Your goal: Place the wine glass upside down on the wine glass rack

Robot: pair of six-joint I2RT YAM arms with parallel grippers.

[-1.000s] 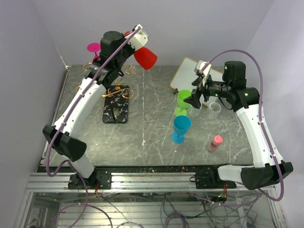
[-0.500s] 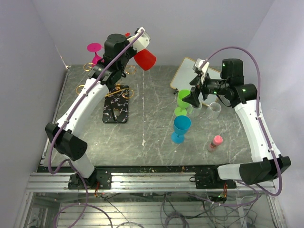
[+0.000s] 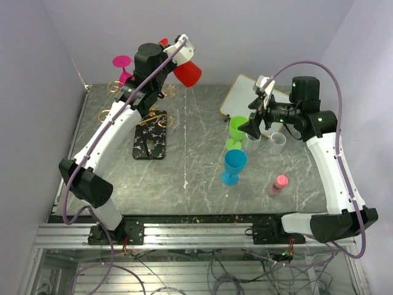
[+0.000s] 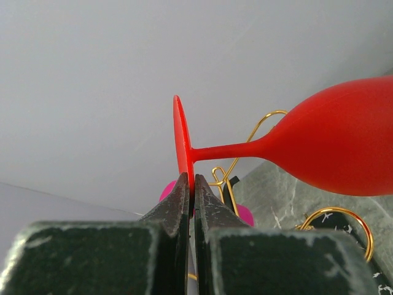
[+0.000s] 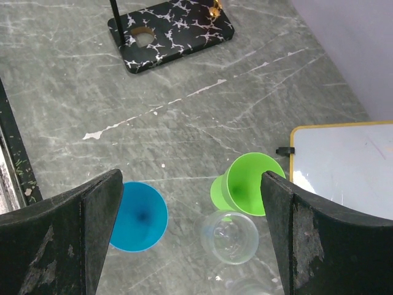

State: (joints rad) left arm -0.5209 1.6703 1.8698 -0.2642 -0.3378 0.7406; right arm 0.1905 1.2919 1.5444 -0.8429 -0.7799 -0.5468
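A red wine glass (image 3: 187,73) hangs in the air over the back left of the table, lying sideways with its bowl (image 4: 344,144) to the right. My left gripper (image 4: 191,184) is shut on the rim of its flat foot (image 4: 178,138); from above that gripper (image 3: 167,47) is above the wine glass rack (image 3: 151,119). The rack's gold wire arms (image 4: 252,138) and black white-veined base (image 3: 149,142) lie below. A pink glass (image 3: 121,63) hangs on the rack's far side. My right gripper (image 5: 190,178) is open and empty above the cups.
Below the right gripper stand a green glass (image 5: 249,184), a blue glass (image 5: 142,216) and a clear glass (image 5: 230,236). A whiteboard (image 3: 242,98) lies at the back right. Another clear cup (image 3: 278,142) and a pink bottle (image 3: 279,183) are to the right.
The left arm has held the red glass in place over the rack, still gripping its foot. The right gripper has drifted a little near the green glass, still open.
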